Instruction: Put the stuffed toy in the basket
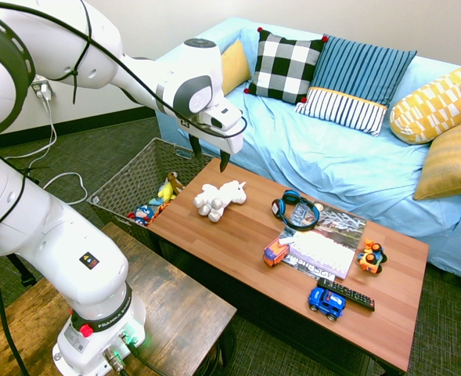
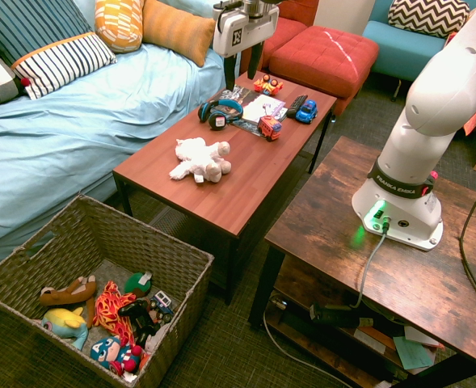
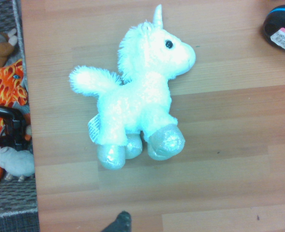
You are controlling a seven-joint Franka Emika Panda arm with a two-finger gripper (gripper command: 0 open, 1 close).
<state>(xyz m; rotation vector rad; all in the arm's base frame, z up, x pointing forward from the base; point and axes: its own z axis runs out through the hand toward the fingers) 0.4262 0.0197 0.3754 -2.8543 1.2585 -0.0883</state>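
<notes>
And here we have the big blue-draped sofa (image 1: 308, 149) along the far side, keeping its cushions well out of the working area. Next in size, the low wooden table (image 1: 371, 313), and tucked by its end, the woven basket (image 2: 191, 303), down on the floor, open top up, other toys already inside; that placing should make for a short carry and an easy drop. Above the table comes the gripper (image 2: 249, 79), jaws spread wide, fingers pointing down, nothing between them and nothing touched! It hangs over there, I'd judge, to line up a grasp from above. Now the star, the white plush unicorn (image 3: 137, 106), lying on its side on the tabletop near the basket end, legs out, its body free for a pinch. Smaller still, the headphones (image 1: 296, 210) sit just beyond, near enough that a wide descent should mind them. Lowering onto the soft middle looks like the next call.
</notes>
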